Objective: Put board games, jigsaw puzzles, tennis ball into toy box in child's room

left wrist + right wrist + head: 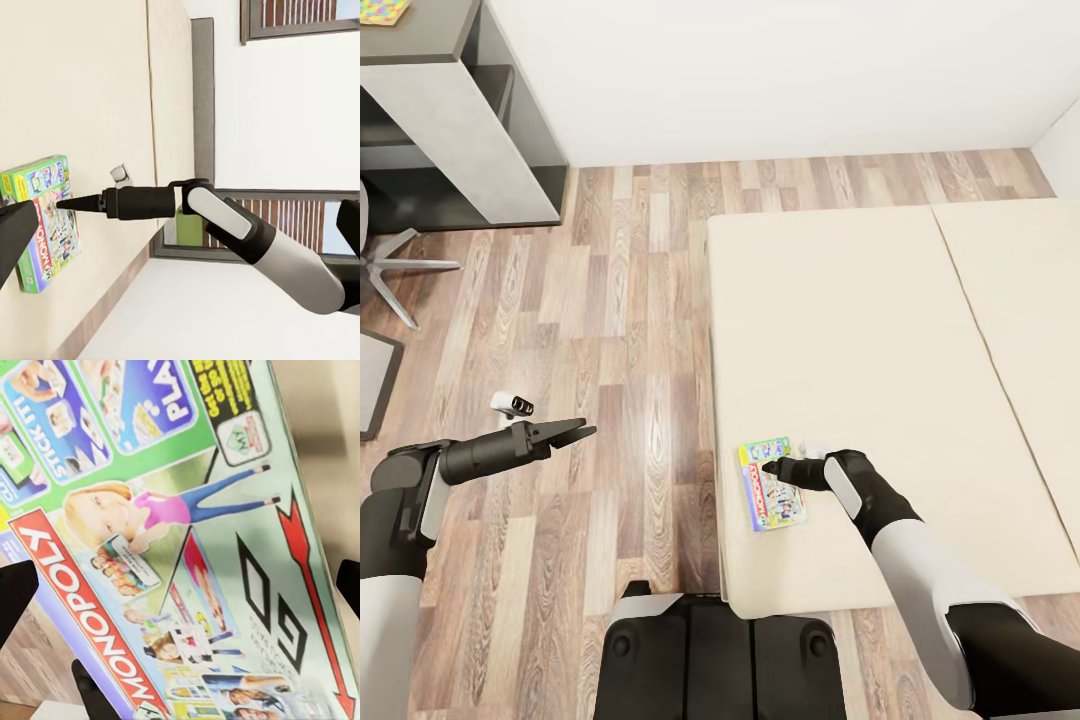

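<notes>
Nearest, at the bed's [880,330] near edge: dark robot base [720,655] on the wood floor [610,330], just short of the mattress corner. Close to that near corner of the bed and near its floor-side edge: Monopoly box [771,484], flat, lid up, long side running away from the base. Right pincer [772,467] reaching in from the right arm, tip over the box's middle; fingers parted, dark tips [16,598] showing either side of the box face in the right wrist view; contact with the lid, or any grip on the box, hard to judge. Seen from the left wrist: same box [45,221] with the cream cover around it, right pincer [67,203] pointing across it, narrow and tapering at the tip. Off the bed, over the floor to its left: left pincer [582,434] held level, pointing toward the bed, jaws wide open, empty, well apart from the box. Farther along the bed: bare cream cover with a seam dividing it lengthwise, a strip of wood floor between it and the white wall. Farther still, beyond the bed's left side across the floor: grey bench [450,110] against the wall with a colourful flat item [382,12] on its top, too cropped to name, and chair legs [395,270] beside it.
</notes>
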